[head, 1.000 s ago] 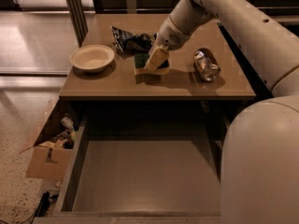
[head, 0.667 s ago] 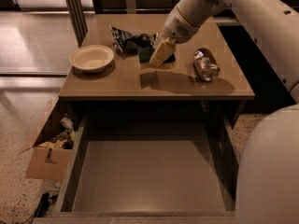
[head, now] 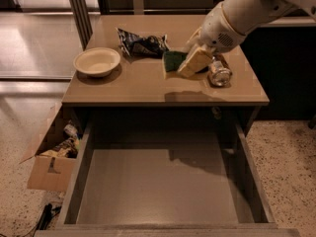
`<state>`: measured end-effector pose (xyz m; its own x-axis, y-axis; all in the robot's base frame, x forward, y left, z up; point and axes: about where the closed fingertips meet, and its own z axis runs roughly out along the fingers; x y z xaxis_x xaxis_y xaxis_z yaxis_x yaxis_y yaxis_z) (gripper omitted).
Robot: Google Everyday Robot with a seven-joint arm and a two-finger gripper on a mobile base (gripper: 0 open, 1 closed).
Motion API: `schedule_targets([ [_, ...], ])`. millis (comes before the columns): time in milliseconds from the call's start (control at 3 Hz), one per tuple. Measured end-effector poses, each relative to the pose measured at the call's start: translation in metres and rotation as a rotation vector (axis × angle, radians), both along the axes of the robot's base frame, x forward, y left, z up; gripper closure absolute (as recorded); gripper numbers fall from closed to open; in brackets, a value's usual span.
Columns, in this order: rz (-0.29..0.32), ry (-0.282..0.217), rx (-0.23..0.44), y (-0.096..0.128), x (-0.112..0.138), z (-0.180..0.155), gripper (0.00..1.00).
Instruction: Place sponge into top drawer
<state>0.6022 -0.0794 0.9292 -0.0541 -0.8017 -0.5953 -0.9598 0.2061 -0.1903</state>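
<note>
The sponge, dark green on top with pale yellow foam below, hangs in the air above the tabletop, right of centre. My gripper is shut on the sponge, its tan finger across the sponge's right side. The white arm comes in from the upper right. The sponge's shadow falls on the table near its front edge. The top drawer is pulled fully open under the table, wide, grey-brown and with nothing in it, below and in front of the sponge.
A cream bowl sits at the table's left. A dark shiny snack bag lies at the back centre. A silvery can lies on its side right of the gripper. A brown cardboard box stands on the floor, left.
The gripper has lifted the sponge off the table and carried it higher and to the right. The arm has risen with it.
</note>
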Motion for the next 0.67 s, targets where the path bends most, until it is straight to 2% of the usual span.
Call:
schedule_targets([
  [333, -0.031, 0.001, 0.061, -0.027, -0.041, -0.020, 1.00],
  [667, -0.051, 0.017, 0.058, -0.039, -0.047, -0.028, 1.00],
])
